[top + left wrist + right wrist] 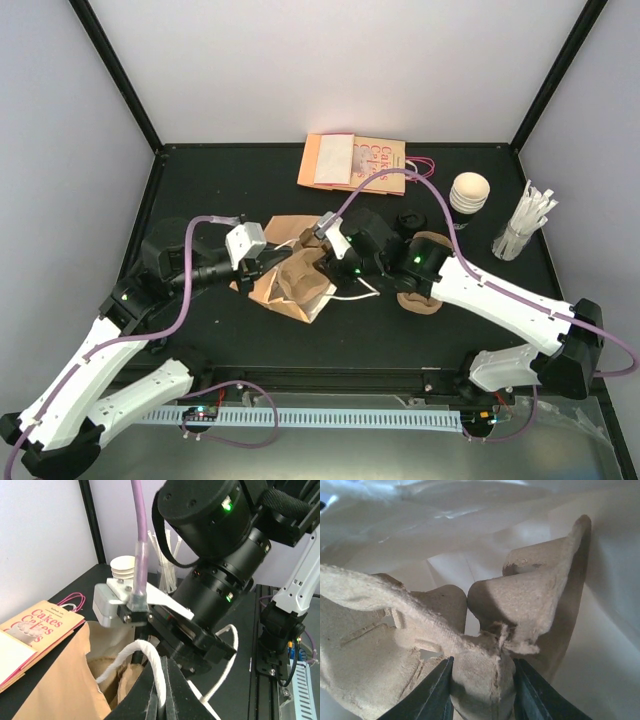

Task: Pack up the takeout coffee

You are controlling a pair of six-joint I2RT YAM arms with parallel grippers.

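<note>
A brown paper bag (290, 285) stands upright mid-table with its mouth facing up. My left gripper (165, 666) is shut on the bag's white rope handle (131, 652) and holds it up at the mouth; it shows in the top view (262, 262) too. My right gripper (482, 682) is inside the bag, shut on a ridge of the brown moulded-pulp cup carrier (530, 595). From above, the right gripper (325, 262) is at the bag's mouth. The black takeout coffee cup (408, 220) stands just behind the right wrist, partly hidden.
An orange "Cakes" paper bag (352, 163) lies flat at the back. A stack of white cups (470, 192) and a holder of white wrapped straws (520, 228) stand at the back right. Another brown pulp piece (420, 302) lies under my right forearm.
</note>
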